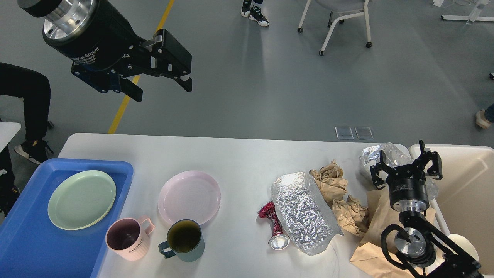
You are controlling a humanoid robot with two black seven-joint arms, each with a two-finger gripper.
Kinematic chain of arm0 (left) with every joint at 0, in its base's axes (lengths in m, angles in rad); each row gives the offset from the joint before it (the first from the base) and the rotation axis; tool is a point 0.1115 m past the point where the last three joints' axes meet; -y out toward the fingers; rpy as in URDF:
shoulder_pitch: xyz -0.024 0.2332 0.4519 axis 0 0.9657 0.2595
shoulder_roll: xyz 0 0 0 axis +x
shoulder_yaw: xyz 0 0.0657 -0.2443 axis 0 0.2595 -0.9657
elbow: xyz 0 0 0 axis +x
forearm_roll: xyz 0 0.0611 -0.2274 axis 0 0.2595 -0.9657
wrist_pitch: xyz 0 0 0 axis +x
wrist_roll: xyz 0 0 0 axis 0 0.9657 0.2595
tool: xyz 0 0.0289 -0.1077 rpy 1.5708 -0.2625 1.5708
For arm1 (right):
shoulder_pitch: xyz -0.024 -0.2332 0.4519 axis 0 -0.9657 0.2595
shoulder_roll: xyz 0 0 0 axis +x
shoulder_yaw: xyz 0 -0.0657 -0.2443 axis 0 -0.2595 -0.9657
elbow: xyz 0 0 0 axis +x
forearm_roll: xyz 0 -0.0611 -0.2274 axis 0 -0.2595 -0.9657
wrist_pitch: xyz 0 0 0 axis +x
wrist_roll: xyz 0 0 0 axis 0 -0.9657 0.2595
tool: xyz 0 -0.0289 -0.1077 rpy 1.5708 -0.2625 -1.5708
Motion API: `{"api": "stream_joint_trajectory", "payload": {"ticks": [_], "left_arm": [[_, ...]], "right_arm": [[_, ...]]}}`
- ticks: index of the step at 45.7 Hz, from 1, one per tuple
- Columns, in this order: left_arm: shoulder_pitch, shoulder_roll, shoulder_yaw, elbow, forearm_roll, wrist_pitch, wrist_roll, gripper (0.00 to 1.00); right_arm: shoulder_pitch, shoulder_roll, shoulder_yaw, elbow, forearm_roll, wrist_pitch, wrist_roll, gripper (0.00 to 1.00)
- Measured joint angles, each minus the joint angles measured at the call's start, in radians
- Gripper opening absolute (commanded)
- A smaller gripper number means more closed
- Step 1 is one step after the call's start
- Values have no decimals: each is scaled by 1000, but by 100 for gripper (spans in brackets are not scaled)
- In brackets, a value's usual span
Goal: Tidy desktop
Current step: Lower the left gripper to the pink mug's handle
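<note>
The white desktop [239, 158] carries a pink plate [189, 197], a pink mug [127, 238], a dark teal mug [183, 240], a crushed red can [273, 226], a large foil bag [303, 212], crumpled brown paper [339, 193] and a smaller foil bag [380, 156]. My left gripper [162, 88] hangs open and empty, high above the desktop's far left part. Over the paper and foil at the right edge, my right gripper [406, 160] stands open and empty.
A blue tray [23, 239] at the left edge holds a green plate [82, 199]. A beige bin [467, 193] sits past the right edge. A flat brown paper bag [372, 247] lies under my right arm. A chair and people's feet stand on the floor behind.
</note>
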Motion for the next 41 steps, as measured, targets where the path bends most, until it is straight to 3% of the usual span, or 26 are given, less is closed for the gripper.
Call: {"api": "stream_joint_trajectory", "payload": {"ticks": [7,20,33,41], "left_arm": [[-107,-49,22,-124,-57,-4,-8,96],[-108,-19,85,-173,-42,-28,1,96],[-40,1,147,-178,-49,-28,0,94],[135,0,143,-177,-28,1,14,91]], "right_arm": [[0,0,0,0,0,0,0,100],[0,0,0,0,0,0,0,100],[0,0,0,2,0,0,0,100],[0,0,0,2,0,0,0,100]]}}
